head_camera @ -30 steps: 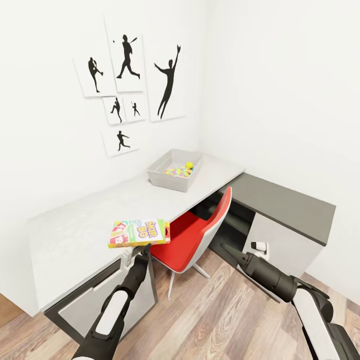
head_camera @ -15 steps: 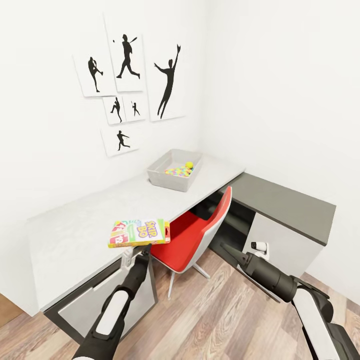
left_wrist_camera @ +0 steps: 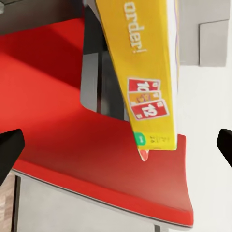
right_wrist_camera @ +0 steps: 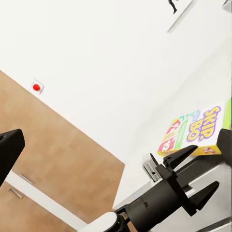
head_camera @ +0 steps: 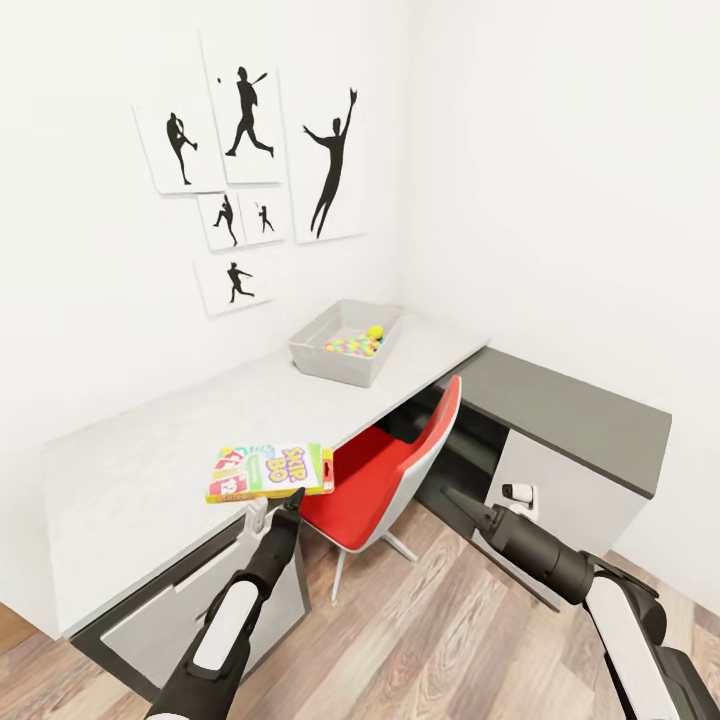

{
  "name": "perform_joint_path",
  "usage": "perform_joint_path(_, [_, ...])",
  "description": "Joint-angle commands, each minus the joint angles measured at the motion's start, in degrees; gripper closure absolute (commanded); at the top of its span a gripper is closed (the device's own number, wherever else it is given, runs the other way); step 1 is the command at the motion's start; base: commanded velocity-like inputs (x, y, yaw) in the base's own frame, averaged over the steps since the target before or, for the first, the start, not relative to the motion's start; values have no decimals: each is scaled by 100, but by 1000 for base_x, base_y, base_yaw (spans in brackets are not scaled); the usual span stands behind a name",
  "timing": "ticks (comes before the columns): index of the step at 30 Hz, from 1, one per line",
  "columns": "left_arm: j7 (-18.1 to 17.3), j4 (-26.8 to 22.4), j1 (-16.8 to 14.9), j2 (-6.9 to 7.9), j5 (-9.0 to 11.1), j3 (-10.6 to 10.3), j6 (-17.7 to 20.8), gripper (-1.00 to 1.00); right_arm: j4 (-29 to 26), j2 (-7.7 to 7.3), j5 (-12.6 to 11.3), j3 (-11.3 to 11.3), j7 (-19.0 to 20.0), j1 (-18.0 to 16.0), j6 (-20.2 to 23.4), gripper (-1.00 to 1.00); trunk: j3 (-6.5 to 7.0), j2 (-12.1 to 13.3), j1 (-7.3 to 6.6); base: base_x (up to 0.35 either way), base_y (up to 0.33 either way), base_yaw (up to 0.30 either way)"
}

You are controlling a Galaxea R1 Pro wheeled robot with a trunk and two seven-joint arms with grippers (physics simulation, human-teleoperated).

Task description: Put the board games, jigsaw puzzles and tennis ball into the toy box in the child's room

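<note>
Skip-Bo carton (head_camera: 270, 471): white-green-red | chair (head_camera: 385, 478): red-white | toy box (head_camera: 345, 343): pale grey

— What is the counter (head_camera: 150, 450) made of?
— A pale grey-white top, matt and faintly speckled, like laminate; the lower shelf section (head_camera: 580, 415) beside it is dark grey, equally dull.

— And the floor (head_camera: 440, 640)?
— Wood planks, brown-grey grain, with a soft sheen.

— The chair (head_camera: 385, 470)?
— A smooth red shell, plastic-looking, white on the back, on thin metal-looking legs.

— The game box (head_camera: 268, 472)?
— Printed cardboard, bright colours, slightly glossy.

— The toy box (head_camera: 335, 362)?
— Pale grey, matt, plastic-looking walls.

— The fingers (right_wrist_camera: 181, 157)?
— Black, matt, hard-looking; the arm (head_camera: 235, 620) has glossy white and black casing.
</note>
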Motion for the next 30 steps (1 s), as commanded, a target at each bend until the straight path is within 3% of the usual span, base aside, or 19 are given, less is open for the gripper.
perform_joint_path(1, [-29, 0, -3, -8, 60, 25, 60, -100, 0, -1, -21, -4, 4, -4, 33, -100, -5, -3, 1, 54, -51, 0])
perform_joint_path(30, [-29, 0, -3, -8, 60, -39, 51, -100, 0, 3, -18, -4, 4, -4, 33, -100, -5, -3, 1, 62, -5, 0])
